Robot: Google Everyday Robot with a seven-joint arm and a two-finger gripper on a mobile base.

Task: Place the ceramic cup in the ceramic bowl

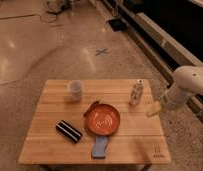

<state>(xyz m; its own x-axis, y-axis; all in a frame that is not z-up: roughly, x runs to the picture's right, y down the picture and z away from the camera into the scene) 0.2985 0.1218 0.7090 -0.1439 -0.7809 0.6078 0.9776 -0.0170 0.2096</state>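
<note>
The cup stands upright at the far left of the wooden bench, well apart from the orange-red bowl (the widest dish there) near the middle. A white bottle stands far right. The gripper hangs by the bench's right edge, near the bottle; whether it is apart or together, I cannot tell.

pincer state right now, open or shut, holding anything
Pincer: open or closed cannot be told. It is at the right edge of the table; the ceramic cup stands on the table, not in it.
</note>
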